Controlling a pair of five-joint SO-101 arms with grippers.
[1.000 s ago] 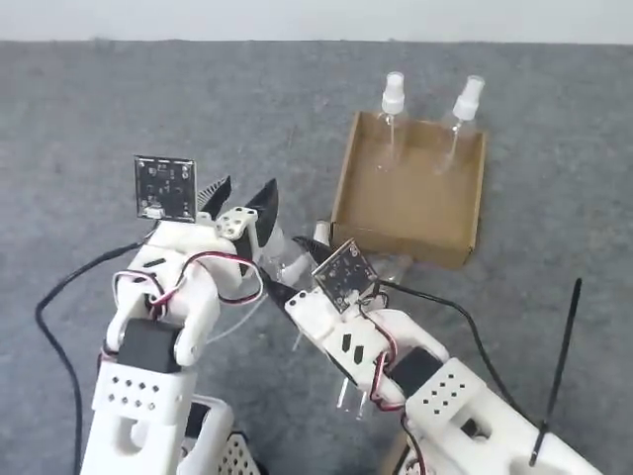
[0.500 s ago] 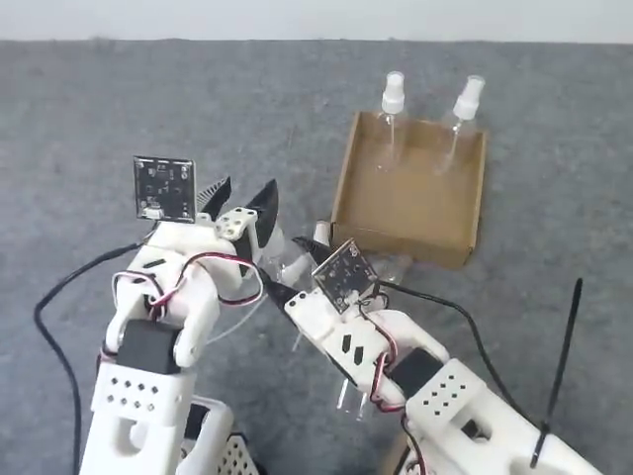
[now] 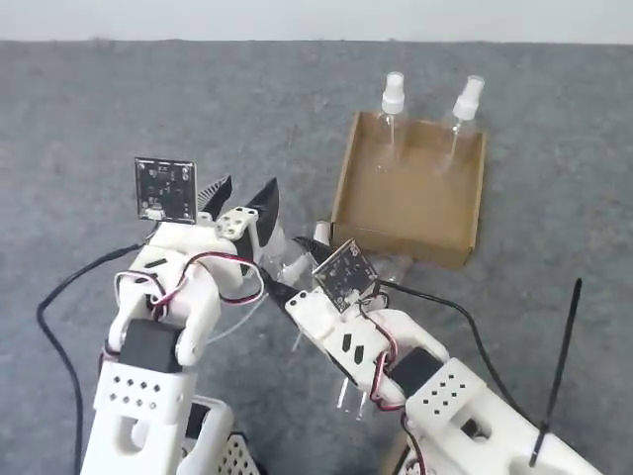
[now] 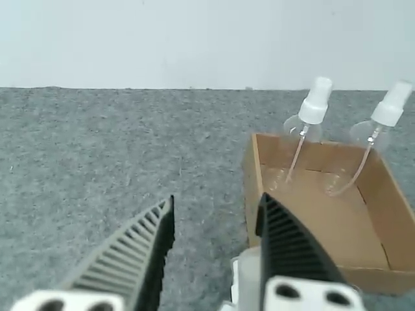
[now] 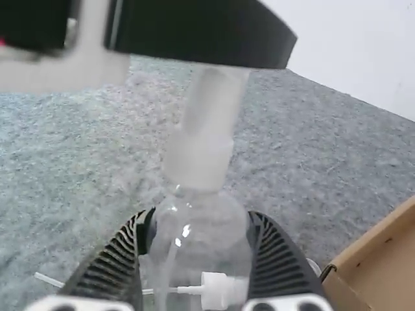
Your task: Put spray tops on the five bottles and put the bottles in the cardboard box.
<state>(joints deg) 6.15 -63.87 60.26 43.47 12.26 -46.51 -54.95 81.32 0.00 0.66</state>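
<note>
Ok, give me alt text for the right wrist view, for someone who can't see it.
The right end effector grips a clear bottle with a white spray top on its neck, over grey carpet. A black finger of the left arm crosses just above the top, and a corner of the cardboard box shows nearby.

The left arm (image 3: 163,297) bends forward over the table. The left gripper (image 3: 245,190) points away from its base, jaws half open. The right arm (image 3: 396,361) leans in from the other side. The right gripper (image 3: 287,265) sits low, just beside the left wrist, its fingers (image 5: 113,265) clamped on a bottle (image 5: 194,249).
</note>
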